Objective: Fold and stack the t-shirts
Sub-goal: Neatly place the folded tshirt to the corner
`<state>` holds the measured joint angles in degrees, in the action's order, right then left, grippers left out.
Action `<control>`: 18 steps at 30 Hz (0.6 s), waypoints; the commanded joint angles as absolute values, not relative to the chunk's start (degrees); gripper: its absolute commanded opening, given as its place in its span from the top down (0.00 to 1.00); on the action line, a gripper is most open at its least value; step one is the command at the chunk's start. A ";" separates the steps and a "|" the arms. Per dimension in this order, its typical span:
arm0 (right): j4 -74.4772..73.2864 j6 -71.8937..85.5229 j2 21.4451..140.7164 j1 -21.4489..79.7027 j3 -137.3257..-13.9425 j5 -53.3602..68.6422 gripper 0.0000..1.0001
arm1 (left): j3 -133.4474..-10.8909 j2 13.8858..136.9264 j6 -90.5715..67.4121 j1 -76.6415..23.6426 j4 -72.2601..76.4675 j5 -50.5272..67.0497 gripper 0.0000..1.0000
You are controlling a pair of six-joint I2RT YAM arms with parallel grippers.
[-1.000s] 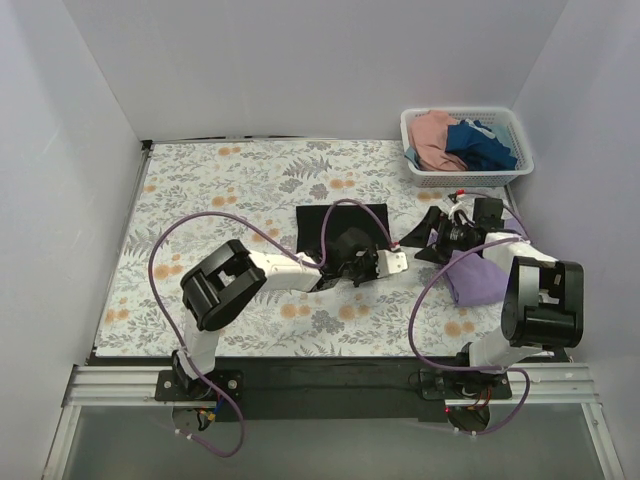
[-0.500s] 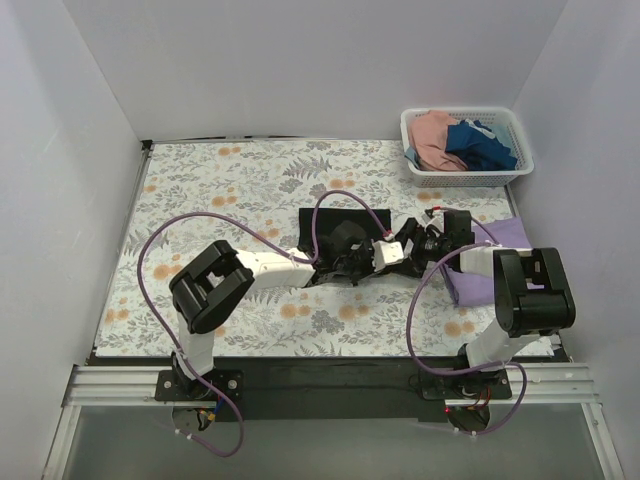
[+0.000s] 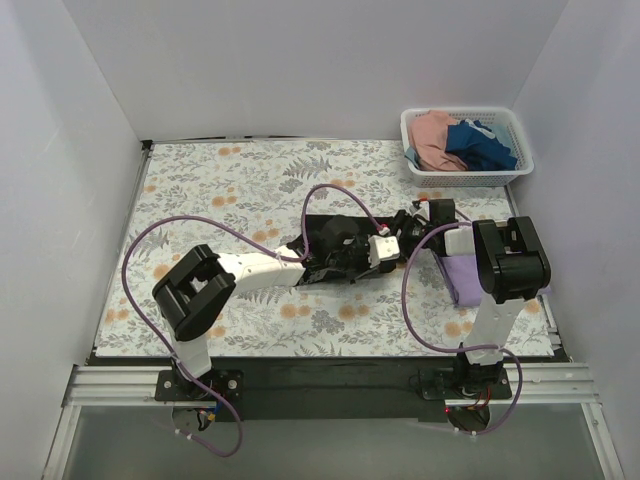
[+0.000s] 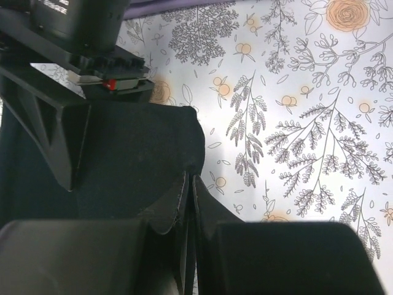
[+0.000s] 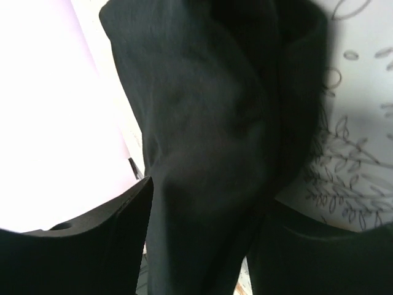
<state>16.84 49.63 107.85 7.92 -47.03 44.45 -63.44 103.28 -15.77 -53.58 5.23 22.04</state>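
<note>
The black t-shirt (image 3: 335,225) lies in the middle of the flowered table, partly under the left arm. My left gripper (image 3: 385,245) is shut on the shirt's edge; in the left wrist view the fingers (image 4: 202,209) pinch a corner of the black cloth (image 4: 135,147). My right gripper (image 3: 408,222) is close beside it at the shirt's right side. In the right wrist view a bunch of black cloth (image 5: 202,123) fills the space between its fingers (image 5: 98,239). The lavender t-shirt (image 3: 468,278) lies folded at the right, under the right arm.
A white lattice basket (image 3: 512,120) stands at the back right with a pink shirt (image 3: 432,135) and a dark blue shirt (image 3: 485,142) in it. White walls close in the table on three sides. Purple cables loop over both arms.
The right gripper has moved left to the black shirt's right edge. The right gripper has come off the lavender shirt.
</note>
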 commanded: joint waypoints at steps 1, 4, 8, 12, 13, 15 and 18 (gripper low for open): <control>17.75 49.40 110.30 8.26 -48.43 41.92 0.37 | -63.19 99.76 -16.52 -53.61 4.83 24.61 1.00; 17.49 47.91 109.95 8.26 -49.30 41.31 0.41 | -62.84 99.06 -16.35 -53.70 4.13 26.01 1.00; 11.46 41.42 107.67 8.44 -52.54 40.69 0.54 | -64.68 98.00 -14.60 -53.70 0.27 31.88 0.93; -5.33 23.35 103.20 9.75 -58.70 36.76 0.66 | -68.81 96.25 -14.75 -53.61 -13.67 33.40 0.48; -9.10 20.77 102.14 10.02 -59.76 35.61 0.74 | -69.43 95.81 -14.85 -53.61 -16.15 33.49 0.36; -19.30 15.23 99.94 10.11 -62.39 32.98 0.98 | -70.40 94.66 -15.20 -53.35 -22.37 35.67 0.20; -29.16 6.96 97.13 10.02 -63.63 30.94 0.99 | -68.65 90.63 -21.60 -51.34 -24.60 37.52 0.19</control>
